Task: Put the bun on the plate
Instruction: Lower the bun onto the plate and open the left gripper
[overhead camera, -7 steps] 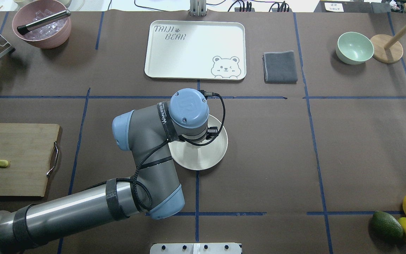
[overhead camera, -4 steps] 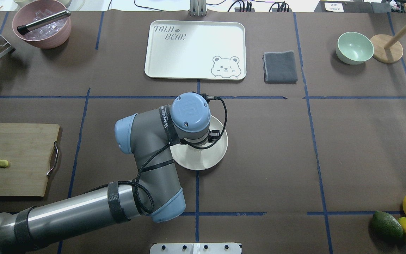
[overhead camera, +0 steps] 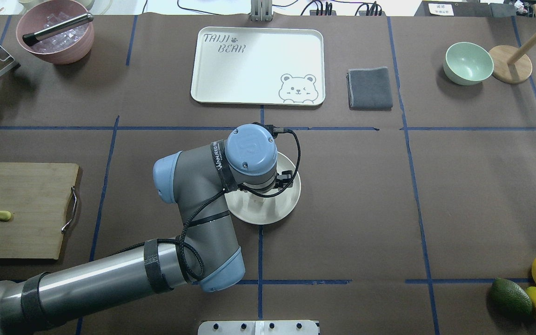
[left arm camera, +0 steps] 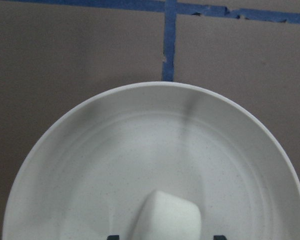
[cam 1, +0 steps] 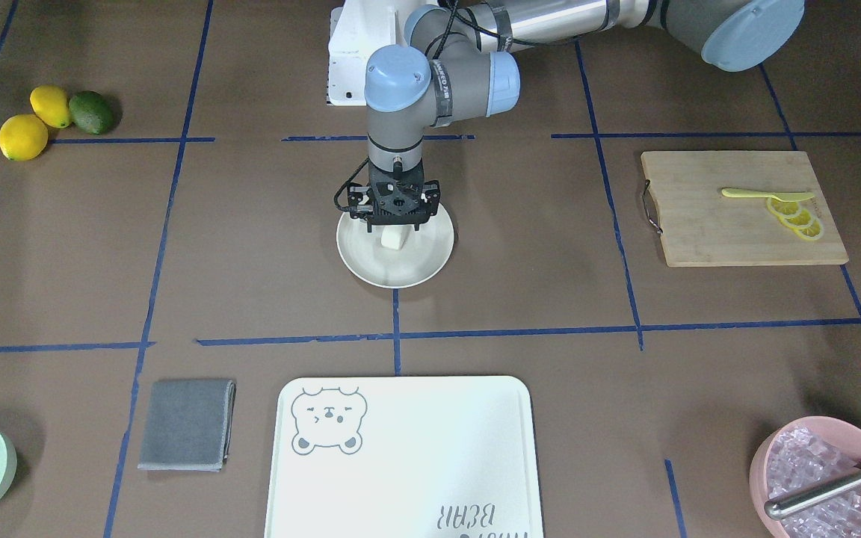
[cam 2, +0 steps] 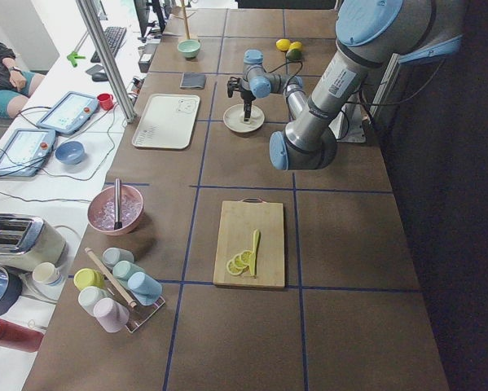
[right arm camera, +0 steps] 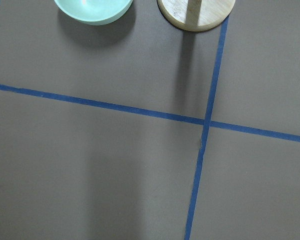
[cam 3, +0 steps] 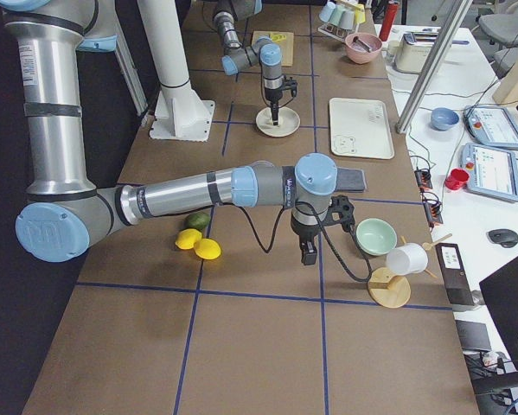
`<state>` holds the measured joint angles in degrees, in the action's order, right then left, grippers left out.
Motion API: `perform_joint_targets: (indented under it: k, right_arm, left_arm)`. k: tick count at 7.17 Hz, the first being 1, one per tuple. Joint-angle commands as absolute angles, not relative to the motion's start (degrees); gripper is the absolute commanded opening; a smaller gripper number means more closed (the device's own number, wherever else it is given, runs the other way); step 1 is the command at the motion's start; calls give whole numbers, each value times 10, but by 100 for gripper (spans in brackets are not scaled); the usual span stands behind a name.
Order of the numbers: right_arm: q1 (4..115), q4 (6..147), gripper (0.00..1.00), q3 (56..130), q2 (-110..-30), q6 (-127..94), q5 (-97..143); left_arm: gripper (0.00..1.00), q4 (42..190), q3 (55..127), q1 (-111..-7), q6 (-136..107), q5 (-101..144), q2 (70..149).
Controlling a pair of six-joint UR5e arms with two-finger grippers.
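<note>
Brown and crossed by blue tape lines (cam 1: 513,332), the worktop (cam 1: 251,246) carries everything. From the front-facing camera, the bun (cam 1: 394,239) lies on the plate (cam 1: 393,282), slightly towards the robot's side of its middle. The left end effector (cam 1: 394,223) hangs straight down directly over it, so the placing looks done apart from the retreat.

Overhead, the left arm's wrist (overhead camera: 249,151) hides both the bun and the jaws; only part of the plate shows bare.

The left-end camera gives the same pose from far off: the end effector is upright over the plate, too small for detail.

From the right-end camera, the right end effector (cam 3: 308,251) hovers above bare worktop near the mint-green bowl (cam 3: 375,235), well apart from the plate. I cannot tell whether it is wide or narrow.

The left wrist camera is clearest. The bun sits in the plate's well at the bottom of the picture, and the jaws' dark tips show on each side of it, set wide and clear of its flanks. I judge the bun released; what is left is lifting away without brushing it.

The right wrist camera sees only taped worktop, the bowl and a wooden stand base (right arm camera: 196,12).
</note>
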<state>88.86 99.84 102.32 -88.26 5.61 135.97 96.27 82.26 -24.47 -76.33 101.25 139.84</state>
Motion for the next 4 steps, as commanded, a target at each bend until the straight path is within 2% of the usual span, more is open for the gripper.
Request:
perform_joint_targets:
  k: [1, 2, 4]
  right_arm:
    - [889, 998, 100, 1024, -882, 55, 1359]
    - [889, 998, 100, 1022, -883, 57, 1358]
    - [889, 998, 100, 1012, -887, 56, 1357]
  left_arm:
    - [100, 957, 851, -256, -757, 1012, 1397]
    - [100, 938, 879, -275, -745, 1014, 1395]
    - [100, 796, 979, -310, -654, 1017, 1375]
